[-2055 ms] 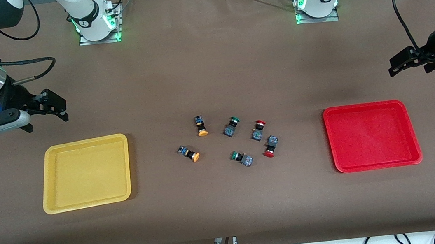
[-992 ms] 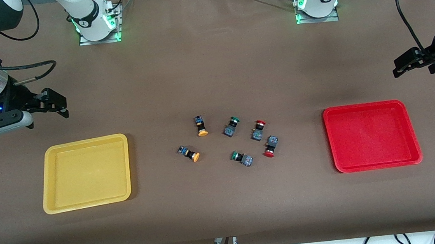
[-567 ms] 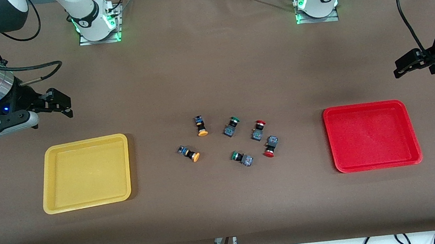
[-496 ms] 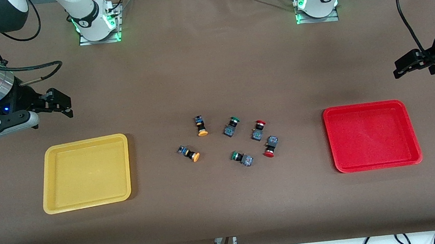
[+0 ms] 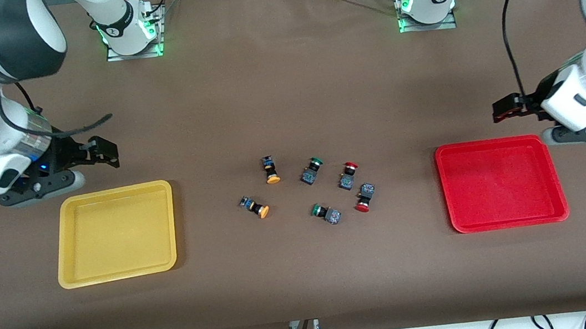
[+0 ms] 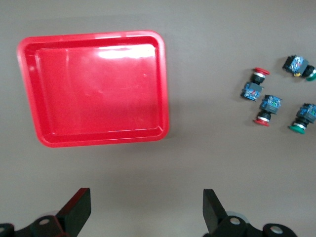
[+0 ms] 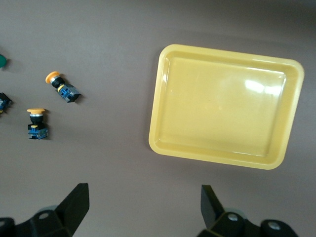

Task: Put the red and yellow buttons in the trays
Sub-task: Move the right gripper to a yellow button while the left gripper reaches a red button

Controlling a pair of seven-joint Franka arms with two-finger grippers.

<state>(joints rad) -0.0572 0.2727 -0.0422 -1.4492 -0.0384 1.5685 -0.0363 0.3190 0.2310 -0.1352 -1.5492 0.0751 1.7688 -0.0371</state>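
Observation:
Two yellow-capped buttons (image 5: 271, 170) (image 5: 255, 207) and two red-capped buttons (image 5: 348, 175) (image 5: 364, 197) lie on their sides mid-table. The yellow tray (image 5: 117, 233) and the red tray (image 5: 501, 183) are both empty. My right gripper (image 5: 104, 152) is open and empty over the table beside the yellow tray. My left gripper (image 5: 504, 108) is open and empty over the table beside the red tray. The left wrist view shows the left gripper (image 6: 145, 207), the red tray (image 6: 94, 89) and the red buttons (image 6: 254, 84). The right wrist view shows the right gripper (image 7: 144, 202), the yellow tray (image 7: 222, 106) and the yellow buttons (image 7: 61, 88).
Two green-capped buttons (image 5: 312, 170) (image 5: 326, 213) lie among the red and yellow ones. The arm bases (image 5: 128, 28) (image 5: 426, 0) stand along the table edge farthest from the front camera. Brown table (image 5: 306, 274) lies bare between the trays and the front edge.
Both arms have swung inward. The right gripper is closer to the yellow tray and the left gripper closer to the red tray. The buttons and trays have not moved.

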